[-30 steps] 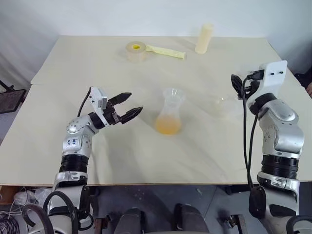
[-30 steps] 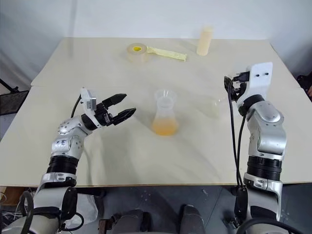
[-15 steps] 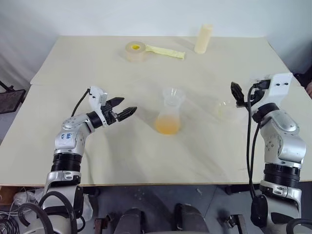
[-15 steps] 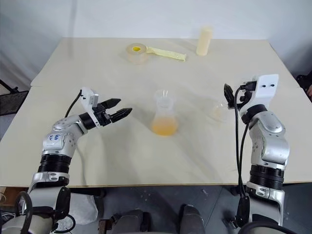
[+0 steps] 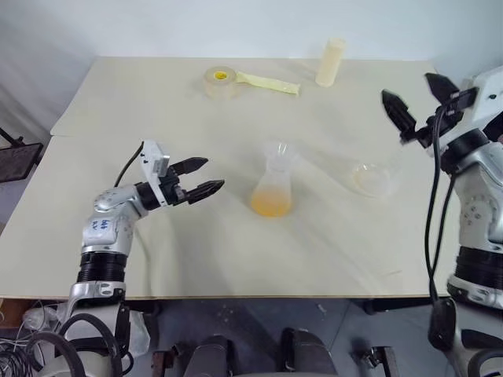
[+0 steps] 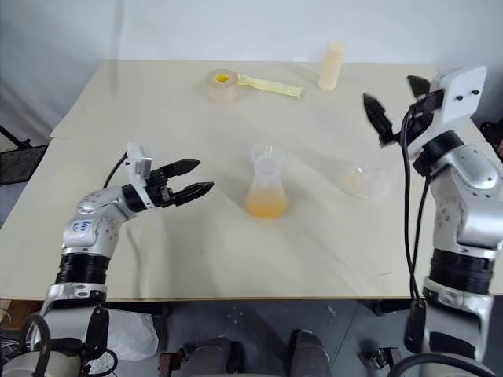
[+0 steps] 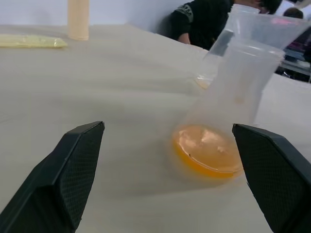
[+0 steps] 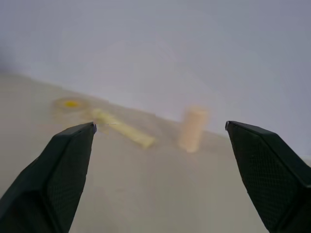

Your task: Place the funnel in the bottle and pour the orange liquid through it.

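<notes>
The bottle [image 5: 274, 182], a clear conical flask, stands upright in the middle of the table. The clear funnel [image 5: 280, 151] sits in its neck. The orange liquid [image 5: 272, 204] lies shallow in the flask's base. My left gripper [image 5: 213, 174] is open, level with the flask's lower half and a hand's width to its left, holding nothing. In the left wrist view the flask [image 7: 228, 97] and funnel [image 7: 262, 24] stand just beyond the open fingers. My right gripper [image 5: 405, 85] is open and empty, raised above the table at the right.
A clear wide-mouthed cup [image 5: 371, 179] stands on the table right of the flask, below my right gripper. A tape roll [image 5: 218, 80], a yellow strip [image 5: 267, 82] and a cream cylinder [image 5: 330, 61] lie at the far edge. A person in dark clothing [image 7: 199, 22] is beyond the table.
My right gripper has opened, risen and drawn away from the clear cup, which stays on the table. The left gripper has kept open and hardly moved.
</notes>
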`<state>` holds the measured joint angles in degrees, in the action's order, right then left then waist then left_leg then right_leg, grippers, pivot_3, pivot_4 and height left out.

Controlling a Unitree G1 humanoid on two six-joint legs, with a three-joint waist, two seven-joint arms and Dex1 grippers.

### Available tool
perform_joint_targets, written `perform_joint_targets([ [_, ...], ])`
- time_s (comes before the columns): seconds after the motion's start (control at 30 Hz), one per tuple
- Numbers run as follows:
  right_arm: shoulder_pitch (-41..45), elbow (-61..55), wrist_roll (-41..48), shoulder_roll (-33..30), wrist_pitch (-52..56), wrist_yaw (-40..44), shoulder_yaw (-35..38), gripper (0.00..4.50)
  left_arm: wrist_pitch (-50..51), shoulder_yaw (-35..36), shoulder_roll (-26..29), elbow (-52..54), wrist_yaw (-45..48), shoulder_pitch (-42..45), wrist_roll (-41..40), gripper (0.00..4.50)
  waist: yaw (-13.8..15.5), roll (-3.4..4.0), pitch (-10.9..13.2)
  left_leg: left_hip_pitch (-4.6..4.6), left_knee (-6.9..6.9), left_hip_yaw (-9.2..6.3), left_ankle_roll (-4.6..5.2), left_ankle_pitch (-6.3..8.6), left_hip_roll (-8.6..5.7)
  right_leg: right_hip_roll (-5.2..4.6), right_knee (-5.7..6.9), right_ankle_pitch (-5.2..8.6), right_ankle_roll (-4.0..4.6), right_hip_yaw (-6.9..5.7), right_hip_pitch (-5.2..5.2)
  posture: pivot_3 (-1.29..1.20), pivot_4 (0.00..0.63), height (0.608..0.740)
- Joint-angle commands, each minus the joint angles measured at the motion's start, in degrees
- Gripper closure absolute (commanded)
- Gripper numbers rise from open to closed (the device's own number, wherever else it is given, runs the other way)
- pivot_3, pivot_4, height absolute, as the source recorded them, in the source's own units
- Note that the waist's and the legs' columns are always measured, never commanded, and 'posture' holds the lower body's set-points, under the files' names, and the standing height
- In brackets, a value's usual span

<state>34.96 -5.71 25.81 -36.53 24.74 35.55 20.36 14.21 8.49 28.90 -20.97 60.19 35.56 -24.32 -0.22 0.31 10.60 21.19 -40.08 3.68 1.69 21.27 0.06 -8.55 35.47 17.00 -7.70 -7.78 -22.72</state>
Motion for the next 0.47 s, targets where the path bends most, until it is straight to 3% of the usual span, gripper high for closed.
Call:
perform_joint_targets([
  [0.03,-9.93,-11.22,8.13,-5.87,4.98,11.12,0.88,0.03,-1.91,0.3,3.63,3.13,4.91,-3.4,-0.39,0.0,0.19,0.0,0.0,0.02,0.01,0.0,0.0,0.0,-0.01,0.0,-0.01,0.0,0.0,0.0,0.0,0.0,0.15,0.74],
  [0.1,-19.59,-16.37,10.2,-9.9,5.58,18.09,1.52,0.03,-2.72,0.63,5.78,4.34,7.46,-6.34,-0.69,0.0,0.4,-0.01,0.0,0.06,0.02,0.05,0.0,0.0,-0.04,0.0,-0.03,0.0,0.0,-0.03,0.03,0.0,0.15,0.74],
  [0.23,-33.11,-19.94,9.44,-14.01,5.09,22.96,3.32,0.03,-5.64,1.63,8.8,4.27,10.57,-11.09,-0.62,0.0,0.84,-0.04,0.02,0.04,-0.03,0.06,0.0,0.01,-0.06,-0.02,-0.25,0.0,0.0,0.01,0.14,0.0,0.15,0.74],
  [0.47,-42.87,-14.75,4.49,-12.23,-2.7,24.51,2.55,0.03,-8.34,3.28,8.33,3.47,11.03,-13.39,-2.07,0.0,1.83,-0.08,-0.01,-0.06,-0.12,0.06,0.08,-0.04,0.02,-0.01,-0.47,-0.03,-0.05,0.08,0.27,0.0,0.15,0.74],
])
